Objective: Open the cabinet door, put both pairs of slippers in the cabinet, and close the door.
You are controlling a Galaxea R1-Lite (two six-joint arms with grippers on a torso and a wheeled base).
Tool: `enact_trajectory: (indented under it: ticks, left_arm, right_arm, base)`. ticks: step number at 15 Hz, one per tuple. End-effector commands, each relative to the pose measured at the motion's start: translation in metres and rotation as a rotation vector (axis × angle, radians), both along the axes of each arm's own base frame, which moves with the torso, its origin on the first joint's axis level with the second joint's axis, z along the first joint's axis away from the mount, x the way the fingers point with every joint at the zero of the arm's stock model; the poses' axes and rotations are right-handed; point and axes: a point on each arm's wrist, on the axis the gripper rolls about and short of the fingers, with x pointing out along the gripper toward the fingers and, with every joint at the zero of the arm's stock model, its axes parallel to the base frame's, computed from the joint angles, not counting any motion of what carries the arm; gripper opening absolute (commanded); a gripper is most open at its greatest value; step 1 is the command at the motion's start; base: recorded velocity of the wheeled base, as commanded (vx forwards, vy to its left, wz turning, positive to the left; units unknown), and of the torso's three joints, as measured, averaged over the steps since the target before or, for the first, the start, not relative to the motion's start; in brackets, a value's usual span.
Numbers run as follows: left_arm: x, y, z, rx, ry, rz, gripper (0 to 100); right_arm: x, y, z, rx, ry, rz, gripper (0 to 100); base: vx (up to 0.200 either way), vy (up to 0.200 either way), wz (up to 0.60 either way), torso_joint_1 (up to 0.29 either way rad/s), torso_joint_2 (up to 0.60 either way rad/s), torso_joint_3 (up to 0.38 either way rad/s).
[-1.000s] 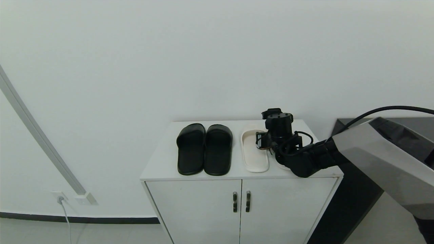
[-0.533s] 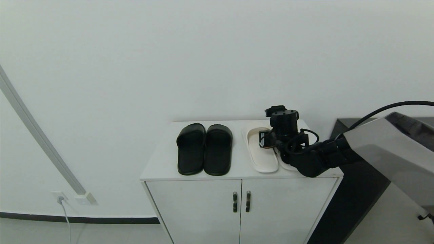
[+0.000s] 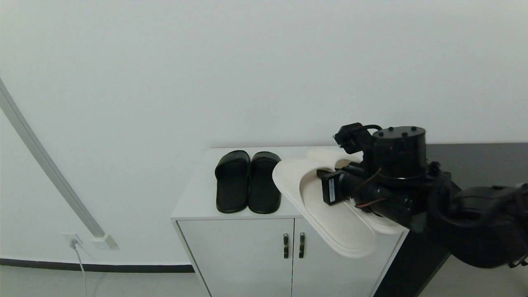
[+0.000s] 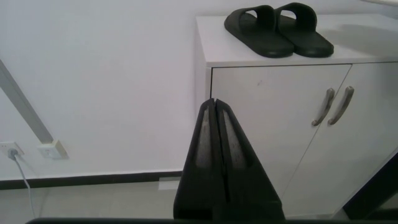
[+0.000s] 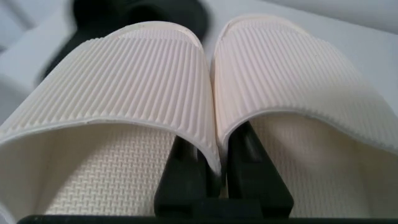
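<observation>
Both white slippers (image 3: 342, 231) hang pinched by their straps in the right gripper (image 5: 217, 163); left gripper (image 4: 214, 111) clenched; wrist label (image 3: 332, 191) illegible.

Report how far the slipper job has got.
Done: nothing finished; the cabinet doors are both shut. In hand: the right claw pinches the white slippers together, held clear of the cabinet top. Left: open a door, stow that pair, then the black slippers from the top, and close up. The left claw is shut, empty.
</observation>
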Motion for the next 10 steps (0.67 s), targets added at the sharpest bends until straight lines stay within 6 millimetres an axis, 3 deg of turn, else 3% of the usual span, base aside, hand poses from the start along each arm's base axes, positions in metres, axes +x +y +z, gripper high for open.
enact_trajectory:
  ticks: [1,10]
  left_arm:
    - [0.0,0.0,0.0,0.001,-0.001,0.0,0]
    - [0.0,0.0,0.0,-0.001,0.002,0.0,0]
  right_arm:
    - [-0.044,-0.019,0.022,0.047,-0.032,0.116,0]
    - [-0.054,-0.009,0.006,0.021,0.013,0.202,0]
  base:
    - [0.0,0.0,0.0,0.0,0.0,0.0]
    - [0.0,0.0,0.0,0.0,0.0,0.0]
